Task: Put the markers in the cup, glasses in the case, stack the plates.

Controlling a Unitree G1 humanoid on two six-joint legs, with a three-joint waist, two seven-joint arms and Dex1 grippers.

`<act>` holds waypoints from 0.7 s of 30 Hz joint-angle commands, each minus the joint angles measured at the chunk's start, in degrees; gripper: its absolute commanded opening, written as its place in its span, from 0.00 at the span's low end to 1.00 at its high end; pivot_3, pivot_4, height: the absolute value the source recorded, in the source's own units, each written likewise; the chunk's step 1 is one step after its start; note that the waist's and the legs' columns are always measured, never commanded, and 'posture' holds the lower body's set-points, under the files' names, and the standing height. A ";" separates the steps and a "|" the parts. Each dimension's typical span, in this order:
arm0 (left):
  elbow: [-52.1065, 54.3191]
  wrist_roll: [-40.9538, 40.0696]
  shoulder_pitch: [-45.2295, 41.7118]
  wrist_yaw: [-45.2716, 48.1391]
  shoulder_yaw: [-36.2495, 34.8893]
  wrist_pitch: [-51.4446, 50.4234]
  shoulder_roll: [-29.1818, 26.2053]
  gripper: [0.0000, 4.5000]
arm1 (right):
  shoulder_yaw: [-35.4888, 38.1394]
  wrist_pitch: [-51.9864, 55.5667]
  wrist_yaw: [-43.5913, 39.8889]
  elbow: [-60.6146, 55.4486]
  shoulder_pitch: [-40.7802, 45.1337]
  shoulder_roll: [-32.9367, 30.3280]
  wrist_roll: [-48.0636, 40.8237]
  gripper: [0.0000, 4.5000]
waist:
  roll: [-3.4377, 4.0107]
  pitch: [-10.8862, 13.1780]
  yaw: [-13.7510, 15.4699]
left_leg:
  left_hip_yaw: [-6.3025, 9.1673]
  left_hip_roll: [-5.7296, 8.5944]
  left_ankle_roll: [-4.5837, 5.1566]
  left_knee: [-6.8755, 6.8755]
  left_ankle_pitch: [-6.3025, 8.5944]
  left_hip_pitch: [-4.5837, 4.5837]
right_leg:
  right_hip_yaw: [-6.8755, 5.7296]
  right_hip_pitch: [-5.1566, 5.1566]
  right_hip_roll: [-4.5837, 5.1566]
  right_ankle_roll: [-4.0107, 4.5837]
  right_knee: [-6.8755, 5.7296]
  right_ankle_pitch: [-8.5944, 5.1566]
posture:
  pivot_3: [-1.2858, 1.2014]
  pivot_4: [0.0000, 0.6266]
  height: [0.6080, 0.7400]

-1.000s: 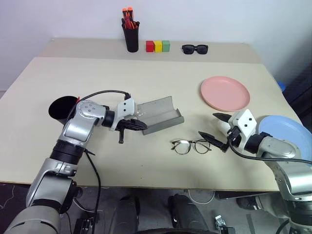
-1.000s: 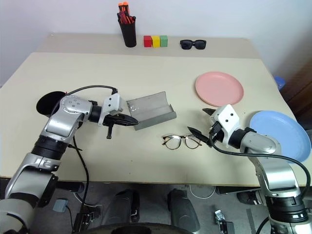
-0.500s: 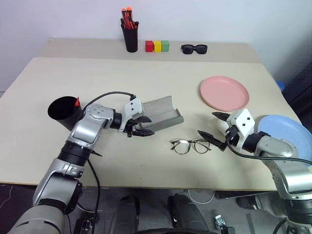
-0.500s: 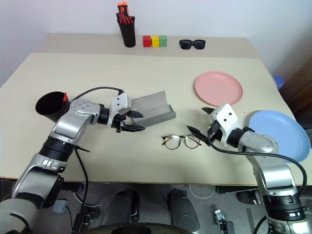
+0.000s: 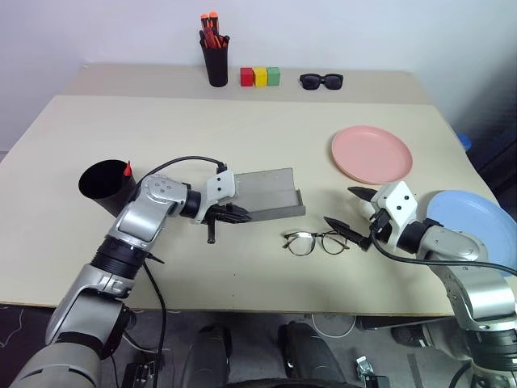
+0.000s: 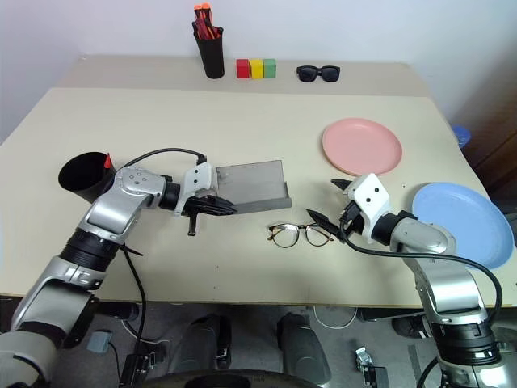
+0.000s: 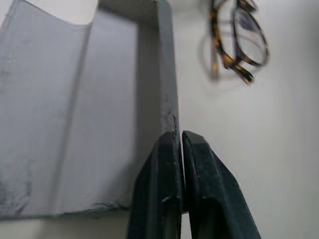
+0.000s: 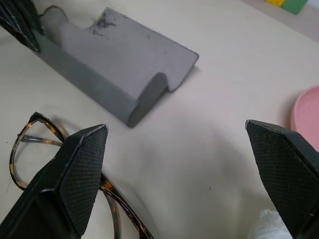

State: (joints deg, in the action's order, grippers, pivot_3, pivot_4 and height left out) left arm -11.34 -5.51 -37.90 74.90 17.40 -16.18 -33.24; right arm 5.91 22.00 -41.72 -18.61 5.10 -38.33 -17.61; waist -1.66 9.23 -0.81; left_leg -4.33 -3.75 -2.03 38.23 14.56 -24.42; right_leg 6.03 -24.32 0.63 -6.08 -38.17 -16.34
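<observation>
Cup (image 5: 103, 185) at table's (image 5: 242, 129) left, case (image 5: 266, 192) mid-table, glasses (image 5: 317, 242) just before it, plates (image 5: 372, 153) right.

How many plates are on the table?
2. The pink plate lies flat on the table's right side. The light blue plate lies nearer, at the table's right edge, partly hidden behind the robot's right arm. They lie apart, not stacked.

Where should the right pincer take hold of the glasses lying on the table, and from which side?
Probably at the bridge between the two lenses of the glasses, coming down from above. They lie flat with the lenses side by side, so the thin middle piece fits between the fingers without pressing on glass. The open right pincer hangs just beside their right lens.
</observation>
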 commanded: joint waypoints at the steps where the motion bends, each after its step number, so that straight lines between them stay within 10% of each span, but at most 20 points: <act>1: -1.13 -0.29 -0.49 4.50 0.12 5.11 -2.51 0.01 | 1.94 0.00 -0.89 -1.61 0.29 -1.22 -1.16 1.00 | 0.00 0.00 0.02 | 0.00 0.00 0.00 0.00 0.00 0.00 | 0.00 0.00 0.00 0.00 0.00 0.00 | 0.52 0.24 0.89; 9: -8.08 2.15 -4.10 7.91 0.98 9.96 -4.31 0.01 | 2.61 0.82 -4.91 -3.25 -0.60 -4.41 -3.07 1.00 | 0.00 0.00 0.07 | -0.01 0.00 0.00 0.02 0.00 0.00 | 0.00 0.01 0.01 0.01 0.00 0.00 | 0.52 0.24 0.89; 15: -6.32 0.61 -3.28 4.84 -0.86 9.26 -2.63 0.51 | -0.67 1.68 -5.64 -4.84 1.26 -8.77 1.19 1.00 | 0.01 -0.01 -0.02 | -0.01 0.00 0.00 0.02 0.00 0.00 | 0.00 0.00 0.00 0.00 -0.01 0.00 | 0.52 0.24 0.89; 21: 1.87 -7.03 -0.28 -4.35 -9.06 1.76 1.86 0.51 | -5.88 0.24 -7.50 -8.69 2.66 -12.55 6.69 1.00 | 0.00 0.00 0.01 | 0.00 -0.01 0.01 0.04 0.00 -0.02 | 0.00 0.00 0.02 -0.01 -0.02 0.00 | 0.52 0.24 0.89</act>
State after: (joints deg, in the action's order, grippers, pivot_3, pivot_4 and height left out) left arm -13.92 -9.51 -38.71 73.23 11.55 -12.29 -31.71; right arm 0.44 22.78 -48.95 -24.08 6.88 -50.08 -12.15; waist -1.66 9.23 -0.80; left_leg -4.34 -3.76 -2.02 38.26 14.56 -24.43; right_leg 6.03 -24.32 0.65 -6.09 -38.20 -16.34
